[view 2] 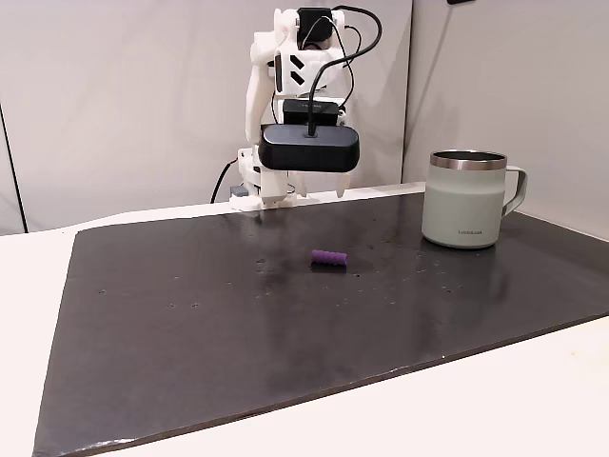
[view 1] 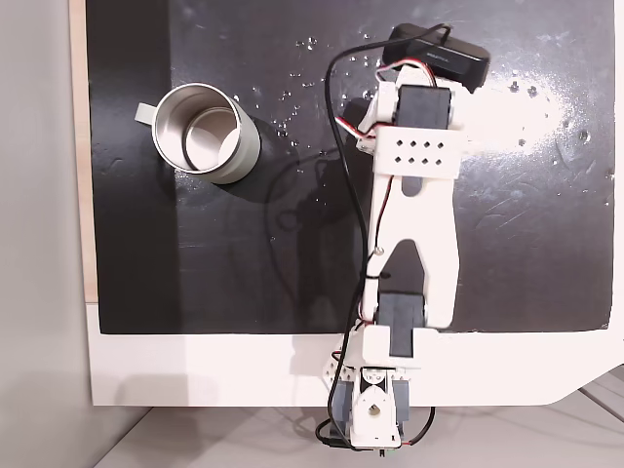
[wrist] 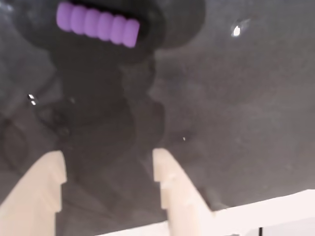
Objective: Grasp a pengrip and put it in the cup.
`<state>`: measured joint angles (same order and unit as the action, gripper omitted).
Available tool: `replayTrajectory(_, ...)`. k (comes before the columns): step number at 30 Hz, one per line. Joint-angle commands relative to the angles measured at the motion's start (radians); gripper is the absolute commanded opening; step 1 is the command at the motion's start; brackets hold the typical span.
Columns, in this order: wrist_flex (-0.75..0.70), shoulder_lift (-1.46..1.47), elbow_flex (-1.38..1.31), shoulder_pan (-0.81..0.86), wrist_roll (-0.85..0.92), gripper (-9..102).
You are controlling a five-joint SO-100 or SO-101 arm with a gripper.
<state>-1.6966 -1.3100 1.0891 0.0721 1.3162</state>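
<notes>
Pengrip (wrist: 97, 23) on open mat (view 2: 285, 314), fingers (wrist: 47, 184) parted, cup (view 2: 464, 200) well apart

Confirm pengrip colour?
Purple, ribbed. The pengrip shows best in the wrist view, lying on the dark mat.

The cup (view 2: 463, 205) bears small lettering, too tiny to read.
</notes>
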Motion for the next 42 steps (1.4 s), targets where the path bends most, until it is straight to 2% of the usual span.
replayTrajectory(1,-0.031,0.025,-0.095,-0.006,0.048,18)
replayTrajectory(10,-0.037,0.117,-0.183,0.009,0.249,19)
replayTrajectory(21,-0.04,0.439,-0.548,0.048,0.4,21)
replayTrajectory(26,-0.043,0.571,-0.692,0.026,0.402,21)
replayTrajectory(42,-0.052,0.652,-0.632,-0.018,0.373,21)
